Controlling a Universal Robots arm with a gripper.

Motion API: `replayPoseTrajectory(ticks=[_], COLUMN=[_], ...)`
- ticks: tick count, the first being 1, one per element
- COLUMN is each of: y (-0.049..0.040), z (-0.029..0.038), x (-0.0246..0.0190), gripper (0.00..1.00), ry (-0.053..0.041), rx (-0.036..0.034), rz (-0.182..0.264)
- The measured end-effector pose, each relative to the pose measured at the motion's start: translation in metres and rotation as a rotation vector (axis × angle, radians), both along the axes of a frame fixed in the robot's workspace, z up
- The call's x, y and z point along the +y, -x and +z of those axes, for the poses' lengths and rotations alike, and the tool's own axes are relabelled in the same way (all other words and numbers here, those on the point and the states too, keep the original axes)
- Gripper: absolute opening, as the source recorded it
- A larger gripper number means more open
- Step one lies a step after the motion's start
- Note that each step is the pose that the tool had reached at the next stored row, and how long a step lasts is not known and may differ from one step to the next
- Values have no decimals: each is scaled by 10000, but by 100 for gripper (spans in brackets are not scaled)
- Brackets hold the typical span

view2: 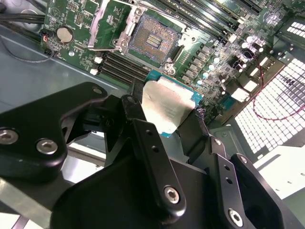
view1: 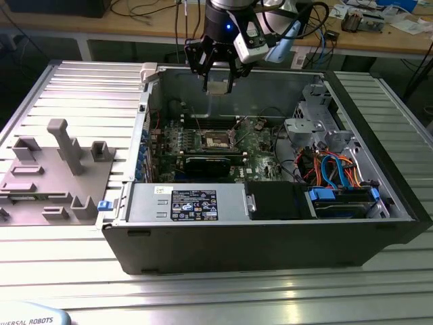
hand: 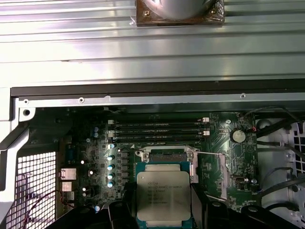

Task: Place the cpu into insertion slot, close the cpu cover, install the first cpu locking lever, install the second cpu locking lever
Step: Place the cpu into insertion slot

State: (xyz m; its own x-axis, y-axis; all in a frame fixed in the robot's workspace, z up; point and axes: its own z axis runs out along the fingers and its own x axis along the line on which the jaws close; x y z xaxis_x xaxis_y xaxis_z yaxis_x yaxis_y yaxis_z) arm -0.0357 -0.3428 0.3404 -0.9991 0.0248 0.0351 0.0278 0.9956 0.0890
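My gripper (view1: pixel 218 82) hangs above the open computer case, shut on the cpu (view1: pixel 218 88), a flat square chip with a silvery top. In both wrist views the black fingers (view2: pixel 143 138) clamp two opposite edges of the cpu (view2: pixel 169 107) (hand: pixel 164 195). The insertion slot (view1: pixel 218 140) lies well below it on the green board, with its gold contact centre (view2: pixel 150 40) bare. In the first wrist view the held chip hides part of the insertion slot (hand: pixel 164 156). The cpu cover (view2: pixel 106 23), a grey metal frame, stands swung open beside the slot.
Around the socket are memory slots (hand: pixel 157 129), a long black graphics card (view1: pixel 210 164), a power supply (view1: pixel 196 203), a metal drive cage (view1: pixel 311 118) and orange and blue cables (view1: pixel 338 169). A grey fixture block (view1: pixel 54 169) sits on the ribbed table at the exterior view's left.
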Motion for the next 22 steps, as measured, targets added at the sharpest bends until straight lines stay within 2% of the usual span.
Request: replayPoseTrajectory(ticks=[22], y=[0], z=[-40], x=[-1], gripper=[54], ry=[2], rx=[15], rz=[0])
